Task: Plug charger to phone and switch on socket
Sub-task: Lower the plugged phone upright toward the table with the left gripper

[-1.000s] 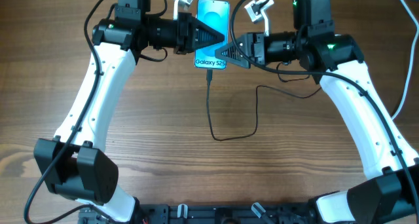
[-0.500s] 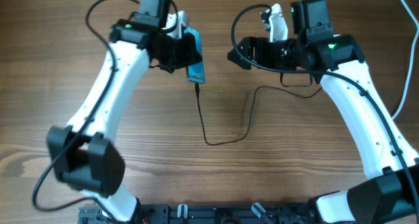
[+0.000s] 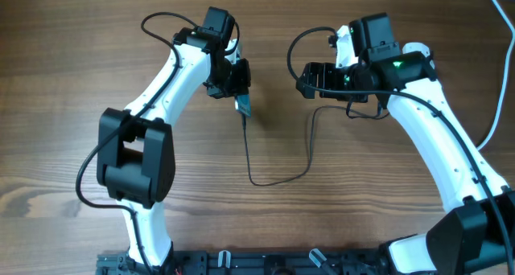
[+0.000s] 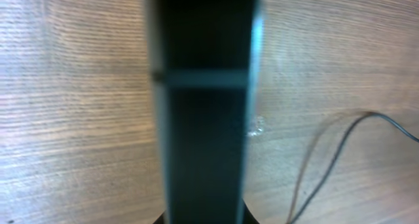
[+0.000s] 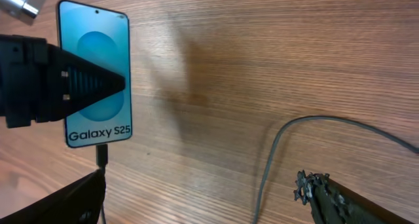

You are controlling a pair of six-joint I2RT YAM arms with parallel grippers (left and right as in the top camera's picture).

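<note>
My left gripper (image 3: pixel 238 84) is shut on the phone (image 3: pixel 243 104) and holds it tilted almost edge-on above the table. The left wrist view shows the phone (image 4: pixel 203 119) as a dark bar between the jaws. The right wrist view shows its cyan "Galaxy S25" screen (image 5: pixel 98 47) with a left finger across it. The charger, a thin black cable (image 3: pixel 251 166), has its connector (image 5: pixel 101 155) in the phone's bottom end and loops over the table. My right gripper (image 3: pixel 304 78) is open and empty, to the right of the phone (image 5: pixel 203 185). The socket is out of view.
A thick white cord (image 3: pixel 500 74) runs down the far right edge of the wooden table. The black cable's slack (image 5: pixel 275 152) lies between the two arms on the table. A small silver part (image 5: pixel 19 1) shows at the top left of the right wrist view.
My left gripper has carried the phone toward the near side and turned it nearly edge-on, with the cable following. My right gripper has drawn back to the right.
</note>
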